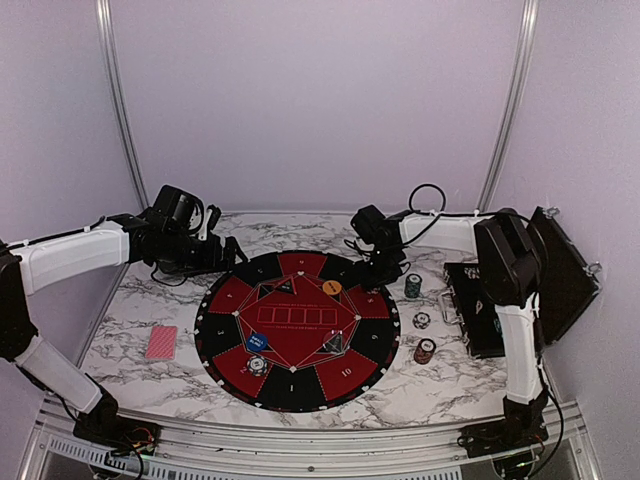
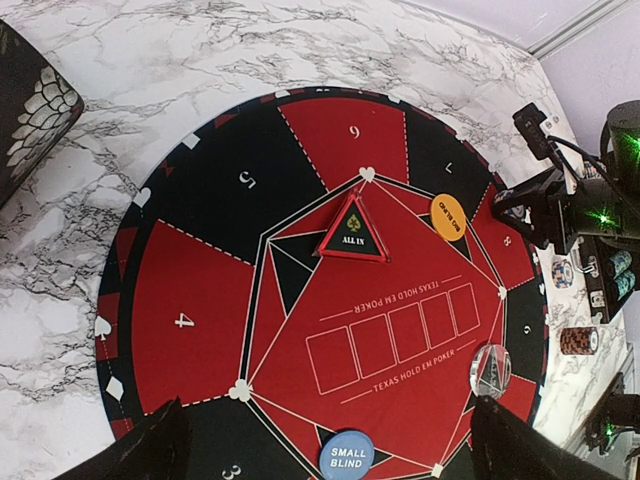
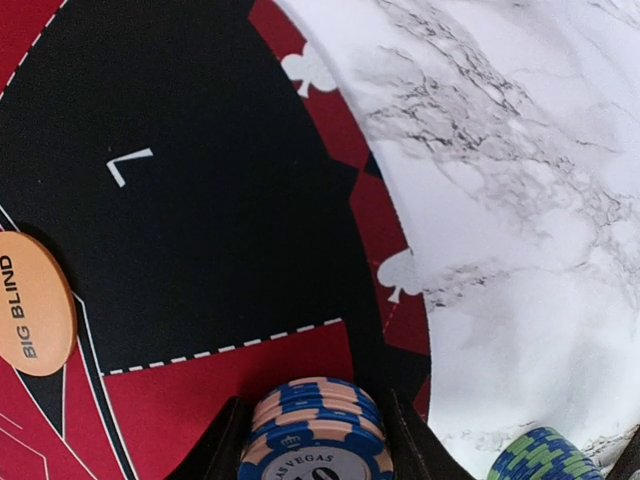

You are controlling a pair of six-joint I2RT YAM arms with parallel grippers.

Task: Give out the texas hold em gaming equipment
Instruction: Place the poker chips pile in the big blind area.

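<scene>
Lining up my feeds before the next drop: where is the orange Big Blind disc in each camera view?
Top external: orange disc, upper right of the mat.
Left wrist: orange disc right of the All In triangle.
Right wrist: orange disc at the left edge, partly cut off.
Shared landmark: the black wedge beside it, marked 7 in both wrist views.

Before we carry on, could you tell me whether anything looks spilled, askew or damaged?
Nothing stands out: the mat lies flat, the chip stacks beside it stand upright, and the right gripper holds blue chips squarely.
</scene>
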